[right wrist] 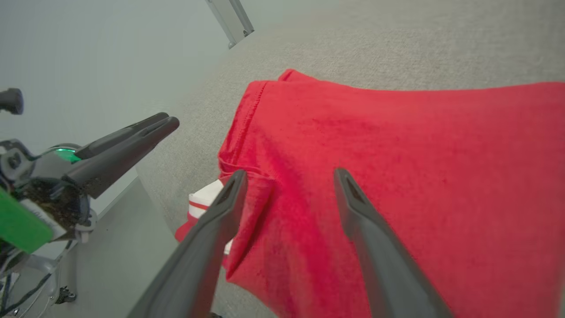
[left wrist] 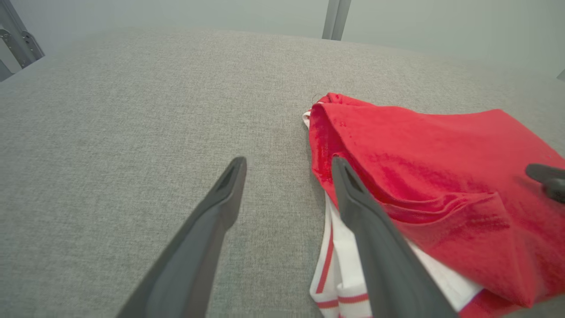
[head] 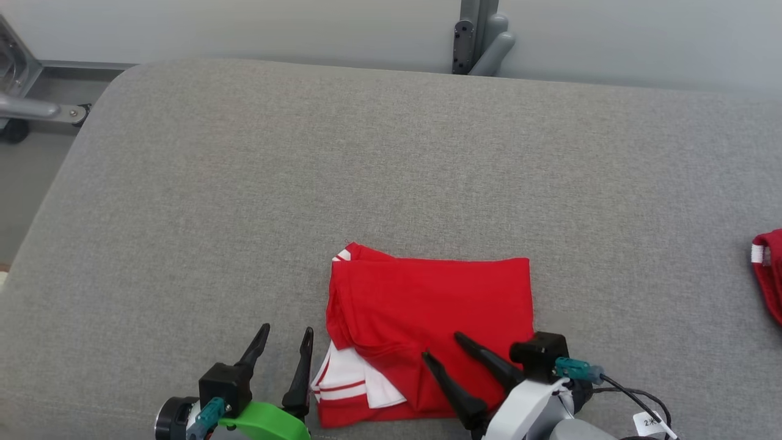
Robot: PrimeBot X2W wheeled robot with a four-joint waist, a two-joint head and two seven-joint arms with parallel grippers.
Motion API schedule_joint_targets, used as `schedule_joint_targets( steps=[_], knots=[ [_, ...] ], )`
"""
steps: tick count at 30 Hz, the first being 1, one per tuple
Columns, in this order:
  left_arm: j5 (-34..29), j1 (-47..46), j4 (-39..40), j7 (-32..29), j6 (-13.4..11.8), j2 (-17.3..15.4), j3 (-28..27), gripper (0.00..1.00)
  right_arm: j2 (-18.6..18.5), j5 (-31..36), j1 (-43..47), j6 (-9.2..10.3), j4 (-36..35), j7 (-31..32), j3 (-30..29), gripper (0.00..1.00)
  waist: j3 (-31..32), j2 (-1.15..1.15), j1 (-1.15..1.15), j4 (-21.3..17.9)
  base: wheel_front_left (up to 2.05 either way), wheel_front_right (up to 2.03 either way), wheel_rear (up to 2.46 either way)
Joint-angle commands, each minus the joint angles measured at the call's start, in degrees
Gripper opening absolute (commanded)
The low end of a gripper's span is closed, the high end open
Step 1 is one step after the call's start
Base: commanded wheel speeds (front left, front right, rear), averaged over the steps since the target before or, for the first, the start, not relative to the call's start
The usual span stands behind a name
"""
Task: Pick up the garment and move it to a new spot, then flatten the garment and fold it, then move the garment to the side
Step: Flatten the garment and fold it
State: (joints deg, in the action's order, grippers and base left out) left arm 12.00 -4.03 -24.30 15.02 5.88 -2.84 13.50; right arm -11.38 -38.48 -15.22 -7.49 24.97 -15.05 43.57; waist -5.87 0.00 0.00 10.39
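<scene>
Lying near the front edge of the grey fabric-covered worktop [head: 391, 153], the red garment [head: 427, 318] is seen folded into a rough rectangle. Its far edge runs straight and its left edge is rounded by stacked layers. A white trim with red stripes [head: 348, 379] is exposed at the near left corner, tucked under the red layers.

The left gripper [head: 286, 330] is held just beside the garment's left edge. Its fingers are spread apart with nothing between them but bare worktop. In the left wrist view the inner finger is seen against the garment's border and the white trim; whether it touches the cloth cannot be told.

The right gripper [head: 441, 344] is placed over the near right part of the garment and is angled toward the far left. Its fingers are likewise released and parted, with red cloth seen between and beneath them. No fold is pinched, and contact with the fabric cannot be judged.

A second red cloth [head: 771, 269] is found at the worktop's right edge, well apart from the garment. A grey metal post [head: 479, 36] is seen beyond the far edge.
</scene>
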Motion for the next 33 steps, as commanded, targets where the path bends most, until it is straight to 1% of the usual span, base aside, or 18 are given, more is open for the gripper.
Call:
schedule_joint_targets(
  steps=[1,4,9,10,11,12,13,18,21,22,23,26,27,29,31,33],
  knots=[
    [0.57,0.08,-0.13,0.16,0.15,-0.16,0.16,1.0,-0.99,-1.88,-1.4,0.02,0.68,-0.14,2.12,1.0,-0.17,0.0,0.0,0.92,0.0,0.0,0.0],
    [0.74,0.05,-0.37,0.16,0.01,-0.16,0.42,1.0,-2.0,-5.6,-3.39,0.02,1.39,-0.14,7.03,1.0,-0.37,0.0,0.0,2.03,0.0,0.0,0.0],
    [1.17,0.35,-0.45,0.16,-0.3,-0.15,0.64,1.0,-3.19,-9.3,-6.36,0.02,3.07,-0.14,11.73,1.0,-0.65,0.0,0.0,3.57,0.0,0.0,0.0],
    [1.28,0.43,-0.46,0.16,-0.36,-0.15,0.65,1.0,-3.28,-9.74,-6.84,0.01,3.35,-0.15,12.67,0.96,-0.71,0.0,0.0,3.79,0.0,0.0,0.0],
    [1.36,0.44,-0.46,0.16,-0.42,-0.15,0.69,1.0,-3.31,-10.04,-7.3,0.02,3.52,-0.14,13.63,0.49,-0.74,0.0,0.0,3.99,0.0,0.0,0.0],
    [1.43,0.48,-0.46,0.16,-0.51,-0.15,0.71,1.0,-3.35,-10.32,-7.85,0.02,3.57,-0.15,14.32,0.15,-0.76,0.0,0.0,4.15,0.0,0.0,0.0],
    [1.44,0.54,-0.48,0.16,-0.46,-0.15,0.69,1.0,-3.37,-10.73,-8.22,0.02,3.65,-0.14,14.93,0.0,-0.76,0.0,0.0,4.29,0.0,0.0,0.0],
    [1.71,0.63,-0.33,0.16,-0.58,-0.15,0.78,1.0,-3.54,-11.69,-10.2,0.02,1.29,-0.14,19.19,0.0,-0.75,0.0,0.0,4.36,0.0,0.0,0.0],
    [1.86,0.38,-0.34,0.16,-0.59,-0.15,0.86,1.0,-4.08,-14.63,-11.58,0.02,-1.74,-0.15,24.15,0.0,-0.67,0.0,0.0,3.85,0.0,0.0,0.0],
    [1.88,0.25,-0.36,0.16,-0.6,-0.15,0.88,1.0,-4.58,-16.1,-12.25,0.02,-2.22,-0.14,25.47,0.33,-0.66,0.0,0.0,3.58,0.0,0.0,0.0],
    [1.9,0.12,-0.37,0.16,-0.66,-0.15,0.86,1.0,-4.97,-17.41,-12.79,0.02,-2.81,-0.07,26.55,1.0,-0.63,0.0,0.0,3.32,0.0,0.0,0.0],
    [1.94,0.05,-0.29,0.16,-0.81,-0.16,0.71,1.0,-5.49,-19.97,-14.39,0.02,-5.02,-0.1,27.44,1.0,-0.5,0.0,0.0,2.11,0.0,0.0,0.0],
    [1.8,0.1,-0.3,0.16,-0.92,-0.16,0.53,1.0,-5.84,-19.6,-14.83,0.02,-5.4,-0.12,26.15,1.0,-0.41,0.0,0.0,1.53,0.0,0.0,0.0],
    [1.41,0.19,-0.23,0.16,-1.04,-0.15,0.12,1.0,-6.89,-17.7,-14.37,0.02,-4.5,-0.11,22.1,1.0,-0.1,0.0,0.0,0.3,0.0,0.0,0.0],
    [1.06,0.43,-0.25,0.16,-1.2,-0.15,-0.32,1.0,-6.4,-15.35,-12.25,0.0,-3.64,-0.12,16.3,1.0,0.41,0.0,0.0,-1.02,0.0,0.0,0.0],
    [0.47,0.56,-0.17,0.16,-1.37,-0.16,-1.03,1.0,-5.99,-10.81,-10.39,0.01,-2.33,-0.12,9.02,1.0,0.93,0.0,0.0,-2.4,0.0,0.0,0.0]
  ],
)
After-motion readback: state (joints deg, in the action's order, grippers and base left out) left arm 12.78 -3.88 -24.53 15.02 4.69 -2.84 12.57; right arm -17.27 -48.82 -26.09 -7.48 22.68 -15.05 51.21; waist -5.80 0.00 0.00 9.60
